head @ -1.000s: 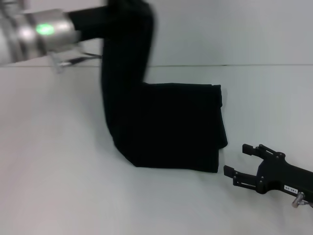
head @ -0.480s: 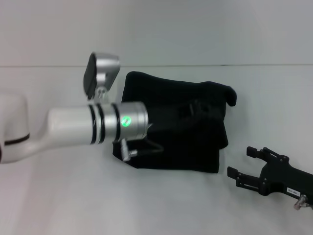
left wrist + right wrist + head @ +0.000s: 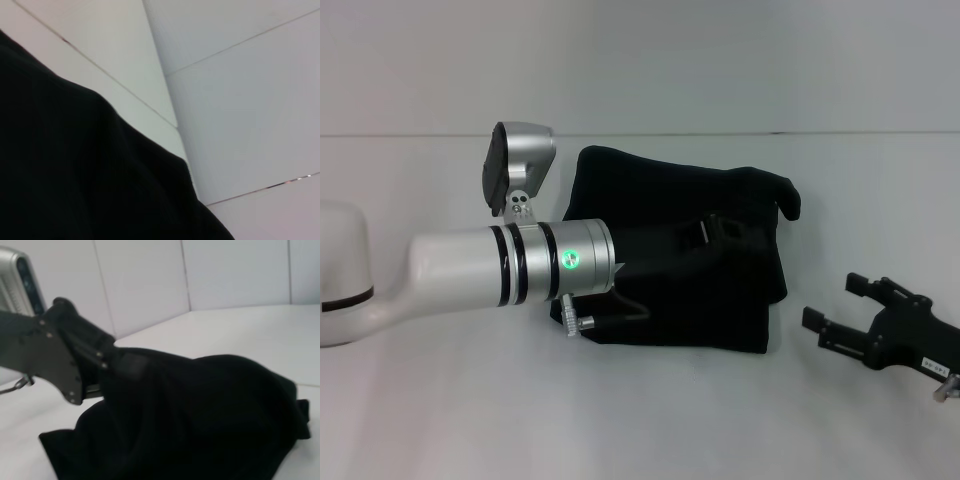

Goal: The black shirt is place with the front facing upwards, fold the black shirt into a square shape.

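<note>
Head view: the black shirt [image 3: 720, 290] is laid as a folded bundle on the white table [image 3: 440, 410], nearer the far edge than the near edge and slightly right of centre. Its upper layer is draped over the lower fold, with a small rounded flap raised at the far right corner.

The left arm [image 3: 470, 270] is extended from the left side across the shirt. The left gripper [image 3: 720, 228] is positioned over the middle of the bundle, with cloth gathered around its fingers. Whether the jaws are clamped on the cloth cannot be told.

The right gripper [image 3: 840, 305] is held just above the table near the right edge, beside the shirt's near right corner but apart from it. Its jaws are spread wide and hold nothing.
</note>
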`<state>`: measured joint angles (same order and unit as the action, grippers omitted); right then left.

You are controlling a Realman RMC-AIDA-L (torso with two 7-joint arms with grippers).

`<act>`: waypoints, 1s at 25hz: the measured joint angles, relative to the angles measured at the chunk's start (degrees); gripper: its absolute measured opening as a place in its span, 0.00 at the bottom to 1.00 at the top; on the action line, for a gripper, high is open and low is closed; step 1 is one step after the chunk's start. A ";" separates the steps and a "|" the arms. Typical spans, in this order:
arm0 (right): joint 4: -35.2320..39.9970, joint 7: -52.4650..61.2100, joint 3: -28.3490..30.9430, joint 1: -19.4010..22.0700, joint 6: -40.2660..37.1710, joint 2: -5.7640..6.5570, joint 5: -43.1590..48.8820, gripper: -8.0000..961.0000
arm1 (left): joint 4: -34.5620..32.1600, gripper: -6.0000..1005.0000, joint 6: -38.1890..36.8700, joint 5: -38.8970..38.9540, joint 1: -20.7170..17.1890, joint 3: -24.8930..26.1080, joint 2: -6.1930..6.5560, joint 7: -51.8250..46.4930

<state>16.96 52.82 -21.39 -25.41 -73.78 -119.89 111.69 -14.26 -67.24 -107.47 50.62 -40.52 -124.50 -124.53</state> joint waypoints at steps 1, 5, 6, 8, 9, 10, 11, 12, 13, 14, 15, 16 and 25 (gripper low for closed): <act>0.00 0.00 0.92 0.12 -0.07 0.00 -0.03 0.98 | 0.23 0.13 -0.32 0.49 0.10 0.02 -0.04 0.56; 0.00 0.01 6.84 1.12 -0.21 0.13 -0.06 0.98 | 1.61 0.15 -4.13 2.47 0.35 0.08 -0.06 6.07; 0.03 0.00 8.76 1.44 -0.25 0.16 -0.06 0.98 | 1.80 0.16 -5.24 2.66 0.36 0.13 -0.07 7.05; 0.06 0.00 12.16 1.73 -0.32 0.20 -0.08 0.98 | 1.90 0.17 -7.30 2.85 0.25 0.17 -0.06 7.96; 0.06 0.01 13.75 1.80 -0.29 0.23 -0.08 0.98 | 1.92 0.20 -7.64 2.86 0.14 0.16 -0.02 8.04; 0.06 0.00 14.95 1.82 -0.24 0.25 -0.08 0.98 | 1.93 0.23 -7.88 2.86 -0.06 0.16 0.06 8.07; 0.04 0.00 16.12 1.82 -0.20 0.26 -0.08 0.98 | 1.93 0.27 -8.05 2.86 -0.18 0.16 0.12 8.09; 0.02 0.00 16.87 1.83 -0.22 0.25 -0.08 0.98 | 1.76 0.30 -8.32 2.87 -0.51 0.17 0.22 8.12; 0.01 0.00 17.48 1.82 -0.51 0.24 -0.08 0.98 | 1.19 0.33 -8.82 2.88 -1.07 0.20 0.34 8.15; 0.00 0.00 17.69 1.80 -0.77 0.23 -0.08 0.98 | 0.49 0.37 -9.25 2.88 -1.67 0.25 0.45 8.17; 0.00 0.00 17.53 1.67 -1.78 0.22 0.00 0.98 | -0.63 0.41 -9.77 2.89 -2.50 0.27 0.52 8.18; 0.00 0.00 17.15 1.52 -2.62 0.21 0.13 0.98 | -2.02 0.46 -10.29 2.89 -3.48 0.27 0.61 8.19; -1.48 0.00 1.92 -3.73 -7.83 -0.01 0.61 0.98 | -6.53 0.84 -10.93 2.88 -9.92 0.44 5.04 8.07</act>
<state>15.48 52.82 -19.47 -29.14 -81.61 -119.90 112.30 -20.79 -78.18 -104.59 40.69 -40.08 -119.46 -116.45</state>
